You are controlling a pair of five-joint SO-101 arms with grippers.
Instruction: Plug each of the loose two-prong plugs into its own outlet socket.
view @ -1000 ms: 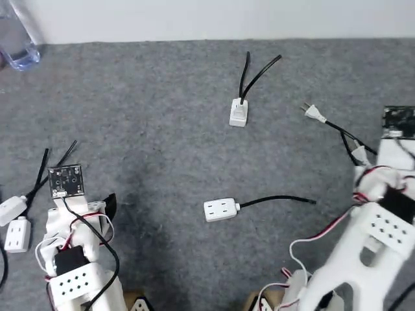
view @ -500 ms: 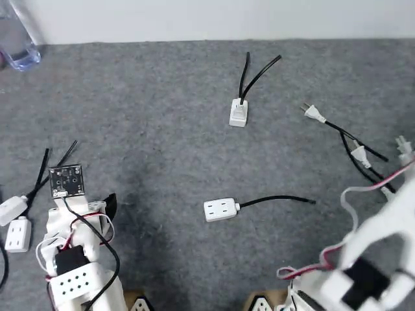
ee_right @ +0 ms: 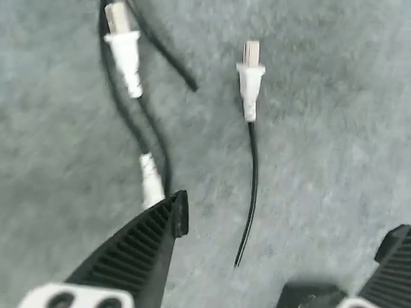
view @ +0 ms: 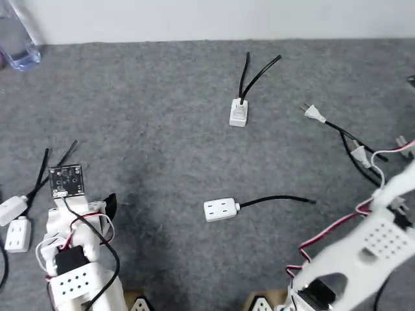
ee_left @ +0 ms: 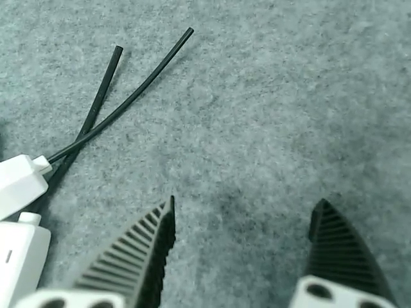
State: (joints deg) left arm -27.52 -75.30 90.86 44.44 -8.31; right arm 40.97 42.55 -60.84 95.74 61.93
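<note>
Four loose white two-prong plugs lie on the grey carpet at the right: one plug [view: 316,114], a second plug [view: 358,154], a third plug [view: 403,144] by the edge and a fourth plug. The right wrist view shows a plug [ee_right: 250,74] on a short black cord, and two more plugs [ee_right: 125,45] [ee_right: 152,185] on tangled cords. My right gripper [ee_right: 282,250] hangs open just above them, holding nothing. White outlet sockets sit mid-carpet [view: 219,209], farther back [view: 239,112] and at the left [view: 18,233]. My left gripper [ee_left: 244,237] is open over bare carpet beside the left sockets [ee_left: 19,183].
A clear bottle [view: 16,39] stands at the far left corner by the white wall. Black cord ends [ee_left: 122,90] lie ahead of the left gripper. The right arm's white body [view: 379,238] covers the near right corner. Open carpet stretches between the arms.
The right arm has swung about at the right edge and its wrist now sits lower, uncovering the plugs at the right. The left arm, sockets and plugs have not moved.
</note>
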